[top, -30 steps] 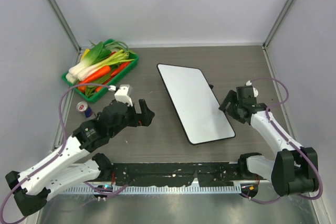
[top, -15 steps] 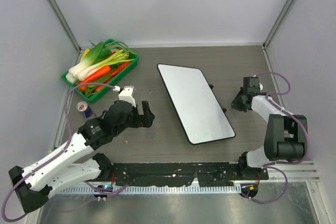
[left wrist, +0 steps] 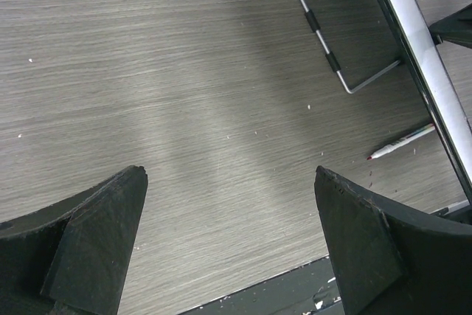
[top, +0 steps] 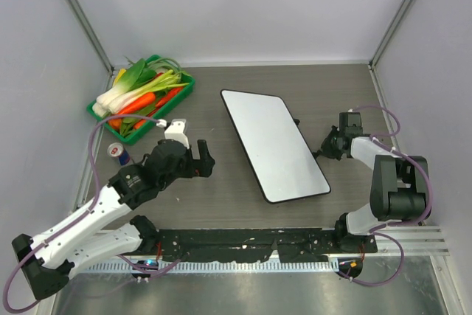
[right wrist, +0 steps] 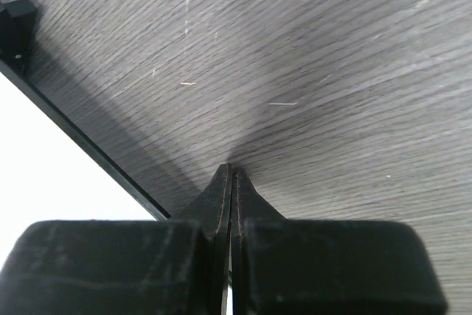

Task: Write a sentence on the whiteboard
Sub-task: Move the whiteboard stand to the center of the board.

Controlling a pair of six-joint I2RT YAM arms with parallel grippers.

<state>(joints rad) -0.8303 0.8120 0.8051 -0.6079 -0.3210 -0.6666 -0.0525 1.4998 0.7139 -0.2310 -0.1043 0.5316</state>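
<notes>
The whiteboard [top: 273, 145] lies slanted in the middle of the table, and no sentence shows on its white face. Its black edge also crosses the left wrist view [left wrist: 417, 38] and the right wrist view [right wrist: 44, 175]. My right gripper [top: 322, 151] is low beside the board's right long edge. It is shut [right wrist: 231, 169], its tips close to the bare table, and nothing shows between the fingers. My left gripper [top: 204, 158] hangs open [left wrist: 230, 175] over the table left of the board, holding nothing.
A white pen with a red tip [left wrist: 402, 140] lies on the table near the board's edge, beside a wire stand [left wrist: 328, 42]. A green tray [top: 94, 112] of vegetables stands at the back left, a small can [top: 118, 153] in front of it. A black rail [top: 243, 241] runs along the near edge.
My right gripper has gone from open to shut, and its wrist has dropped low beside the board's right edge while the arm folded back. The left arm has barely shifted.
</notes>
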